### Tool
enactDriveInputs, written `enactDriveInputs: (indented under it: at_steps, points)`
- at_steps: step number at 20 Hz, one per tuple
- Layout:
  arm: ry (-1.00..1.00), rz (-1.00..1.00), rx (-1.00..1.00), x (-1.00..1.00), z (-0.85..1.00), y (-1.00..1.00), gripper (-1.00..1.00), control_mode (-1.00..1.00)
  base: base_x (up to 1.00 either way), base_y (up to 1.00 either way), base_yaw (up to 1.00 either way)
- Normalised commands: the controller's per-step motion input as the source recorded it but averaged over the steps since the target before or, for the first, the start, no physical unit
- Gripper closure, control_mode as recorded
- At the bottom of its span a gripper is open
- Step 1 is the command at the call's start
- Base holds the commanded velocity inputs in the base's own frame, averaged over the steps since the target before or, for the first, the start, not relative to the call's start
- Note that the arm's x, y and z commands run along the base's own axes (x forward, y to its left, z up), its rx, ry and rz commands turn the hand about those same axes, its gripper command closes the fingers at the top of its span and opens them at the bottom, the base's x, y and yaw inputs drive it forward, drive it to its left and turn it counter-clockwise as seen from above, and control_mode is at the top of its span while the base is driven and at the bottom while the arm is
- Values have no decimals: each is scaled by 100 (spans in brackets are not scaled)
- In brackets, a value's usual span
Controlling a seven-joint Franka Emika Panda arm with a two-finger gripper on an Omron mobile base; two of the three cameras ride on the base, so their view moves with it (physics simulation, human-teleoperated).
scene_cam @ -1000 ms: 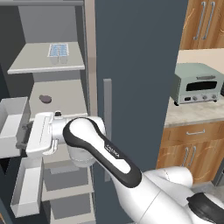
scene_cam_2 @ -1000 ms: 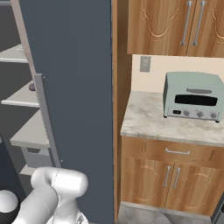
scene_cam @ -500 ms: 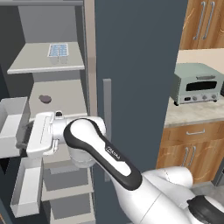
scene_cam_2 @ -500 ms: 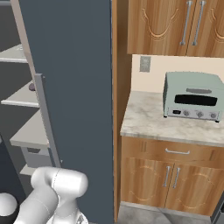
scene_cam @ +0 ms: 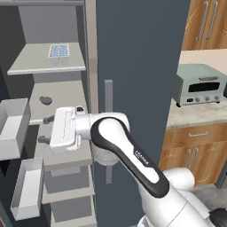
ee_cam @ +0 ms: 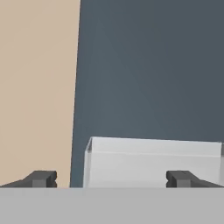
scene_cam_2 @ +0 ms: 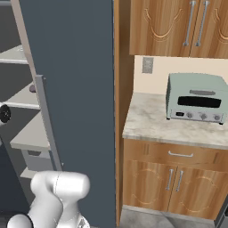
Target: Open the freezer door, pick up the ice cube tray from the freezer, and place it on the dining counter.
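- Writing: a small pale logo runs along the dark band of the arm's forearm in the left base view, too small to read; no legible label on the toaster oven (scene_cam: 200,84) standing on the marbled counter (scene_cam_2: 156,124) to the right
- The ice cube tray (scene_cam: 58,50) lies flat on an upper shelf (scene_cam: 31,64) inside the freezer (scene_cam: 48,26), toward the shelf's right side near the back; white rim, pale blue cells
- The tray's long axis appears to run roughly front to back on the shelf, though foreshortening leaves this uncertain
- The gripper (scene_cam: 48,130) sits lower down, level with the shelf that carries a small dark round object (scene_cam: 45,100); the tray is above it and well apart, untouched
- In the hand view the gripper (ee_cam: 113,179) has its two dark fingertips (ee_cam: 41,178) spread wide with nothing between them; past them stands a white bin (ee_cam: 153,162) on the slate-blue freezer door (ee_cam: 153,65)
- The freezer door stands swung open, its white bins (scene_cam: 13,126) at the left of the left base view
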Motion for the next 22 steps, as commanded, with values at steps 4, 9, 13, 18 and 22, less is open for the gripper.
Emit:
enactDriveInputs:
  at_steps: [4, 9, 13, 18, 22]
  points:
    - [0, -6, -2, -13, 23, -52, -100, -100, 0, 0, 0]
    - [0, -9, -3, -30, 6, -52, -100, -100, 0, 0, 0]
    - [0, -11, -3, -17, 0, -27, -100, -100, 0, 0, 0]
    - [1, -19, -2, 0, 7, -9, -100, -100, 0, 0, 0]
    - [3, -23, -1, 0, 17, -7, -100, -100, 0, 0, 0]
